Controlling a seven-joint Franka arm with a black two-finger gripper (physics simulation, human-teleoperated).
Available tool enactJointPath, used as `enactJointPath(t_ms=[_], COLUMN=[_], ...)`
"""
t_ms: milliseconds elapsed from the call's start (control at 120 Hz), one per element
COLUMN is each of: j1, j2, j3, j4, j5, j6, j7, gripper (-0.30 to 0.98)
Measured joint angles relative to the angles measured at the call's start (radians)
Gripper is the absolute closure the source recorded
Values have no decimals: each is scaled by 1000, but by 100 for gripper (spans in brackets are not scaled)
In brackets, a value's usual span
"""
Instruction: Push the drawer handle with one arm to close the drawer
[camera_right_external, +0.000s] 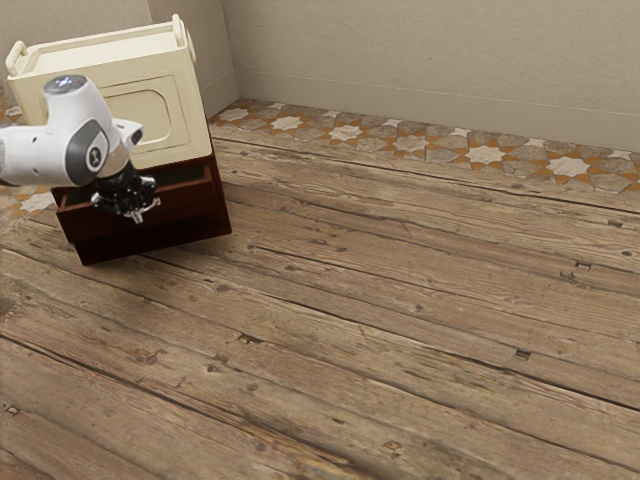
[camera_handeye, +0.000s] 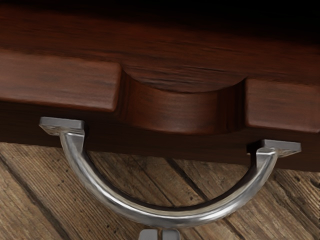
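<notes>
Wrist view: silver handle on an open drawer

The handle curves out from the drawer's front. Near its bend is the gripper, its 2 fingertips together. The cream-topped cabinet stands on wooden floor.

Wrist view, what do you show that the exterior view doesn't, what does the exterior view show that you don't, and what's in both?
The wrist view shows the scooped dip in the drawer's top edge, and the curve of the silver handle with its two flat mounts.

The exterior view shows my white arm, the cream upper part of the cabinet, the starry tiles and the wall.

Both show the dark red-brown drawer and the wooden floor.
</notes>
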Motion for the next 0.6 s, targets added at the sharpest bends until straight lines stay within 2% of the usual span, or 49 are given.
enactJointPath(t_ms=[600], j1=[34], j2=[131], j3=[-19], j4=[198], j5=[2], j6=[-79], j7=[59], gripper=[79])
